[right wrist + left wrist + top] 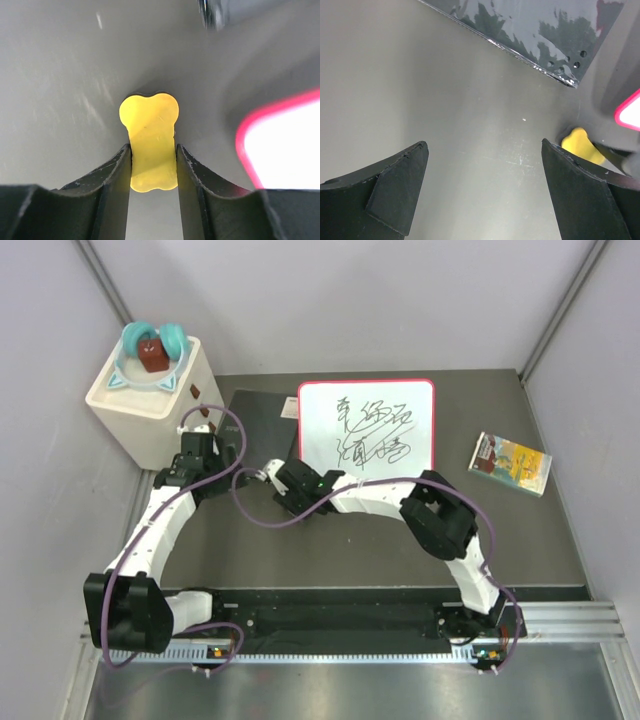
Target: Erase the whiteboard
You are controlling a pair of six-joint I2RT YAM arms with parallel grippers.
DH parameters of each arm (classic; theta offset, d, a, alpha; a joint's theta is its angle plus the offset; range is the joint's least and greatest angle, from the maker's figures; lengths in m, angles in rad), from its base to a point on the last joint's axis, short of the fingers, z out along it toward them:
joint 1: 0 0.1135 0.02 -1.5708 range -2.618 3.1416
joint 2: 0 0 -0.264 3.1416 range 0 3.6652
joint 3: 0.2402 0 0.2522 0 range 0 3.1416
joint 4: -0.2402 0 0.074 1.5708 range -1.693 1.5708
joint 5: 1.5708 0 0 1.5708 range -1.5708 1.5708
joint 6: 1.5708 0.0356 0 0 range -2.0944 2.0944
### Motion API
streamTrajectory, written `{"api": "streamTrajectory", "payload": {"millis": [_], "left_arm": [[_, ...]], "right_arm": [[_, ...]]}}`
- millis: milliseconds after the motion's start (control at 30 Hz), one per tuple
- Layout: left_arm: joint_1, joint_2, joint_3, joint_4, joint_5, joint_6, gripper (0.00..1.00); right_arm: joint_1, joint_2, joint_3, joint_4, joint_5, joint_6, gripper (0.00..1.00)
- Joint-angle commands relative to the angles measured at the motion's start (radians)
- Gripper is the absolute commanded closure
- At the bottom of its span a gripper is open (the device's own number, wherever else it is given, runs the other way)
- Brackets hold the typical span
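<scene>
The whiteboard [367, 430] has a red rounded frame and black scribbles, and lies flat at the middle back of the table. Its corner shows in the right wrist view [285, 145] and in the left wrist view [630, 111]. My right gripper [153, 156] is shut on a yellow bone-shaped eraser [150, 135], low over the table just in front of the board's near-left corner [275, 473]. My left gripper [485, 147] is open and empty over bare table, further left [203, 430]. The eraser [580, 144] shows past its right finger.
A dark grey glossy slab [260, 415] lies left of the whiteboard and also shows in the left wrist view [530, 30]. A white box [150, 405] with a teal item on top stands at the back left. A colourful booklet [510, 462] lies at the right.
</scene>
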Motion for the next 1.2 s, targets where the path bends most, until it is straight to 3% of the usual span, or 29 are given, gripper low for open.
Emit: {"api": "streamTrajectory", "payload": {"millis": [0, 133, 233, 400, 467, 600, 733, 867, 1033, 1167], "left_arm": [[-0.003, -0.015, 0.000, 0.018, 0.025, 0.027, 0.01], [-0.001, 0.027, -0.006, 0.010, 0.034, 0.021, 0.01], [-0.003, 0.023, -0.055, 0.080, 0.173, 0.018, 0.01], [-0.001, -0.031, -0.186, 0.353, 0.356, -0.042, 0.09], [-0.001, -0.029, -0.215, 0.438, 0.454, -0.089, 0.07], [-0.003, -0.008, -0.287, 0.686, 0.603, -0.154, 0.06], [-0.006, 0.066, -0.332, 0.951, 0.691, -0.221, 0.06], [-0.038, 0.159, -0.339, 1.108, 0.760, -0.226, 0.08], [-0.099, 0.311, -0.287, 1.146, 0.749, -0.195, 0.08], [-0.119, 0.420, -0.289, 1.309, 0.786, -0.252, 0.10]], "right_arm": [[-0.004, -0.171, -0.105, 0.013, 0.007, 0.050, 1.00], [-0.004, -0.353, -0.201, -0.010, 0.011, 0.108, 1.00], [-0.004, -0.456, -0.275, -0.010, 0.017, 0.129, 1.00], [-0.001, -0.619, -0.320, -0.095, 0.195, 0.169, 1.00], [-0.001, -0.667, -0.353, -0.076, 0.267, 0.157, 1.00], [-0.024, -0.766, -0.424, -0.033, 0.278, 0.148, 1.00], [-0.082, -0.787, -0.447, -0.010, 0.224, 0.171, 1.00], [-0.134, -0.791, -0.456, -0.004, 0.180, 0.188, 1.00], [-0.215, -0.803, -0.461, -0.005, 0.151, 0.200, 1.00], [-0.272, -0.828, -0.469, 0.006, 0.114, 0.218, 1.00]]}}
